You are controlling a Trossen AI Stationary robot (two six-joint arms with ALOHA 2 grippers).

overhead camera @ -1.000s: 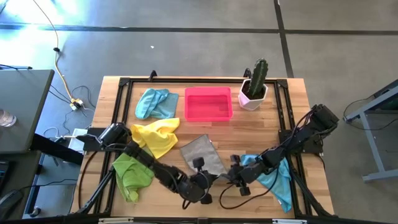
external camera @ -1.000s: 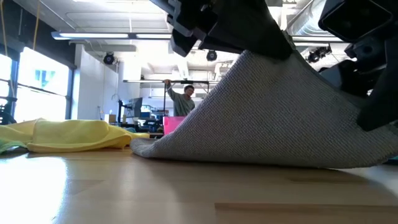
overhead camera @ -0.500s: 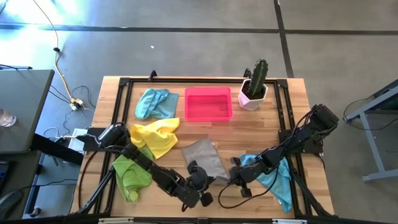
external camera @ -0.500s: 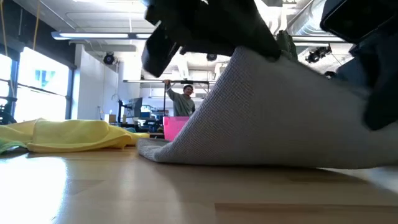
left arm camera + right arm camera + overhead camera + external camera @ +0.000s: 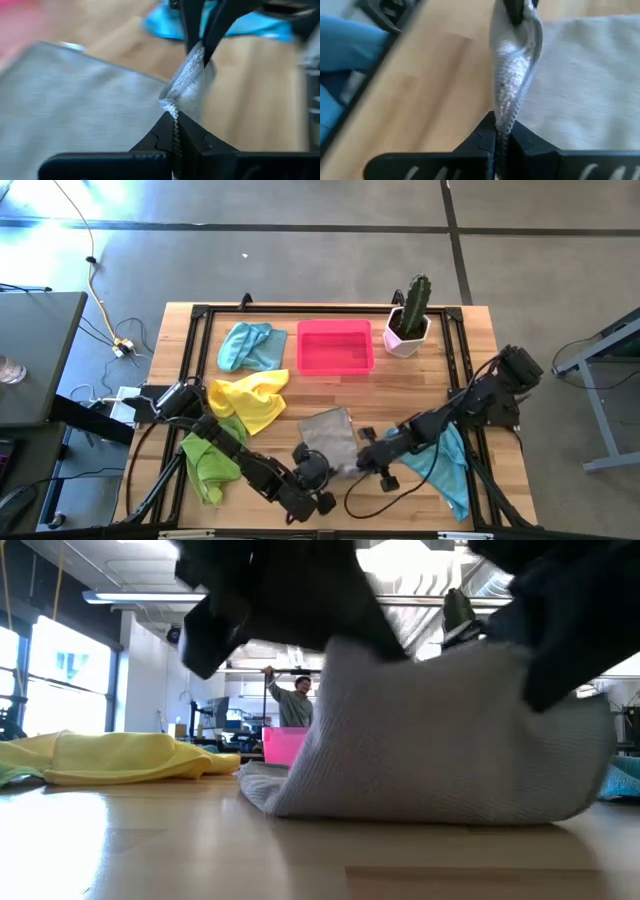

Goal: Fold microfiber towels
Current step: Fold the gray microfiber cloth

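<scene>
From above, the grey towel [image 5: 331,436] lies just in front of the pink tray [image 5: 335,346], toward the table's near edge. The left gripper [image 5: 305,461] and the right gripper [image 5: 366,456] both hold its near edge, close together. A yellow towel [image 5: 250,397], a lime green towel [image 5: 211,461] and a light blue towel [image 5: 249,345] lie left of the tray; another light blue towel [image 5: 448,463] lies to its front right.

At table height, the grey towel [image 5: 440,740] stands bunched up, its edge lifted off the wood, the tray [image 5: 284,744] behind it.

The left wrist view shows the jaws clamped together on the towel's edge [image 5: 187,82].

The right wrist view shows the jaws likewise pinched on a grey fold [image 5: 512,75].
</scene>
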